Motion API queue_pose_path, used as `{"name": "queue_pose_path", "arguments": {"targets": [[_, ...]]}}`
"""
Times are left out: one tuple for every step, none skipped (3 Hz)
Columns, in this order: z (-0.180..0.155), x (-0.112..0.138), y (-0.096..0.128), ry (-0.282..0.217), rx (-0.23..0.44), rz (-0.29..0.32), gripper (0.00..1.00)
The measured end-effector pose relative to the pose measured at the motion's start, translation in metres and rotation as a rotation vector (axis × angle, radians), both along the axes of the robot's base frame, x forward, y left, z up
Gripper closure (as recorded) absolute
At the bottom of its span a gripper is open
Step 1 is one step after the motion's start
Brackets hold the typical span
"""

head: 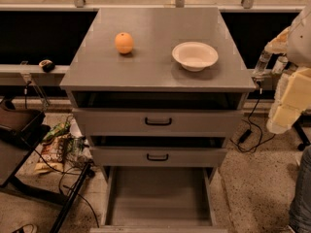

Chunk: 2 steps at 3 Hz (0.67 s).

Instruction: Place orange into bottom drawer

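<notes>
The orange (124, 42) sits on the grey cabinet top (155, 72), left of centre towards the back. The bottom drawer (158, 198) is pulled out and open, and its flat grey floor shows nothing in it. My gripper (271, 66) hangs at the right edge of the cabinet top, just off its right corner and far to the right of the orange. Its two fingers point down, stand apart, and hold nothing. The pale arm (294, 96) runs down the right edge of the view.
A shallow white bowl (195, 55) stands on the cabinet top, right of centre, between the orange and my gripper. Two upper drawers with black handles (158, 122) are slightly ajar. Cables and snack packets (58, 147) lie on the floor at left.
</notes>
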<state>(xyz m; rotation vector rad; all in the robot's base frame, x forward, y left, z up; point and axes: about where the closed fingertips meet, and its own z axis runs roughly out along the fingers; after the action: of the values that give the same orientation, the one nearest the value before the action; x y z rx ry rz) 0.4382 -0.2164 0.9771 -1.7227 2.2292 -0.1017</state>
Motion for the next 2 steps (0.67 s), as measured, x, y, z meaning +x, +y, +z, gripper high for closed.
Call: {"name": "queue_pose_path", "arguments": {"targets": [[0.0000, 0.0001, 0.0001, 0.000, 0.000, 0.000, 0.00], [0.0019, 0.0044, 0.0037, -0.015, 0.019, 0.003, 0.00]]}}
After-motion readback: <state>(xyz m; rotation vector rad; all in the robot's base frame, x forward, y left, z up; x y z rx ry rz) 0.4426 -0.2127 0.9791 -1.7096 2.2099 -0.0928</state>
